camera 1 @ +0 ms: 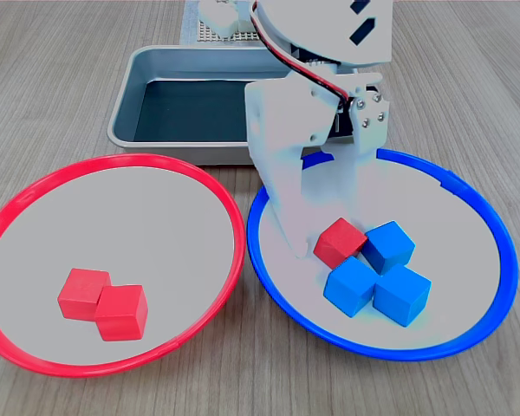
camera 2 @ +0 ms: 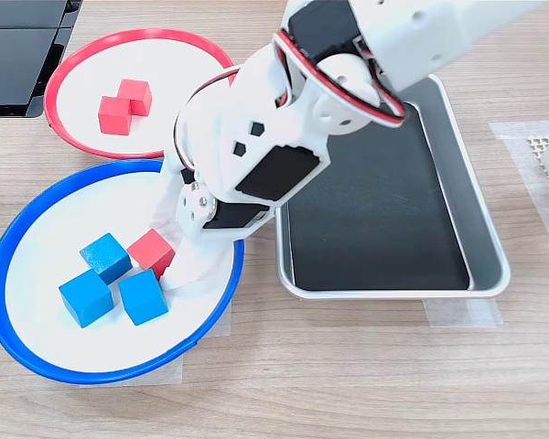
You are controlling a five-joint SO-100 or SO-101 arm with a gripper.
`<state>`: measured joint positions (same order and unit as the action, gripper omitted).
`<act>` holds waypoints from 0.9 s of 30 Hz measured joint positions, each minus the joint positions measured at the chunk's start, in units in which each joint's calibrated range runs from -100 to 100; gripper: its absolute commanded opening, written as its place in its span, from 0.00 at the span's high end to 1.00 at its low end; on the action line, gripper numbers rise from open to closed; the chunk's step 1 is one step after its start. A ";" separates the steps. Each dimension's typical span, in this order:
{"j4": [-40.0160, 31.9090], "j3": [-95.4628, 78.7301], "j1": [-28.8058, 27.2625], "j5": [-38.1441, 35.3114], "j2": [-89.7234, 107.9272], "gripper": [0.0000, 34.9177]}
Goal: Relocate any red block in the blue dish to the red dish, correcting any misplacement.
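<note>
The gripper (camera 1: pixel 329 247), jaws apart, is straddling the red block (camera 1: pixel 340 242) near the blue dish's (camera 1: pixel 494 234) middle, beside three blue cubes (camera 1: pixel 377 277).

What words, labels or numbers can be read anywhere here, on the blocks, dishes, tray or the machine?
None: no writing shows in either exterior view.
The red block, the blue dish, the red dish and the metal tray are plain.
The white arm shows only black cut-out shapes, no letters.
</note>
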<state>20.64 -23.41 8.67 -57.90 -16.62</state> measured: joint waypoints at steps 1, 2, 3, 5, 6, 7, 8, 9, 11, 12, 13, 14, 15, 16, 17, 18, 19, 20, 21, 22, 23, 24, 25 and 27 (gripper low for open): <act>0.00 0.09 0.00 0.00 0.00 0.47; 0.00 0.09 0.00 0.00 0.00 0.47; 0.00 0.09 0.00 0.00 0.00 0.46; -0.08 0.09 0.00 0.00 0.00 0.46; -0.24 0.09 0.00 0.00 0.00 0.45; -0.82 0.09 0.00 0.00 0.00 0.45; -0.90 0.09 0.00 0.00 0.00 0.45; -0.98 0.09 0.18 0.05 0.00 0.45; -1.14 0.09 0.53 0.05 0.00 0.44; -1.39 0.09 0.80 0.05 0.00 0.44; -1.71 0.09 1.15 0.05 0.00 0.44; -1.96 0.09 1.33 -0.05 0.00 0.44; -2.12 0.09 1.33 -0.05 0.00 0.44; -2.45 0.09 1.33 -0.20 -0.17 0.44; -2.61 0.09 1.33 -0.10 -0.34 0.44; -3.02 0.09 1.33 0.05 -0.60 0.44; -3.34 0.09 1.33 -0.10 -0.85 0.45; -3.67 0.09 1.33 -0.10 -0.94 0.45; -3.83 0.09 1.33 -0.10 -0.94 0.47; -3.92 0.09 1.33 -0.10 -0.94 0.48; -3.92 0.09 1.33 -0.10 -0.94 0.49; -3.92 0.09 1.33 -0.10 -0.94 0.50; -3.92 0.09 1.33 -0.10 -0.94 0.51; -3.92 0.09 1.33 -0.20 -0.94 0.54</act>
<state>16.72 -23.32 10.00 -58.10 -17.56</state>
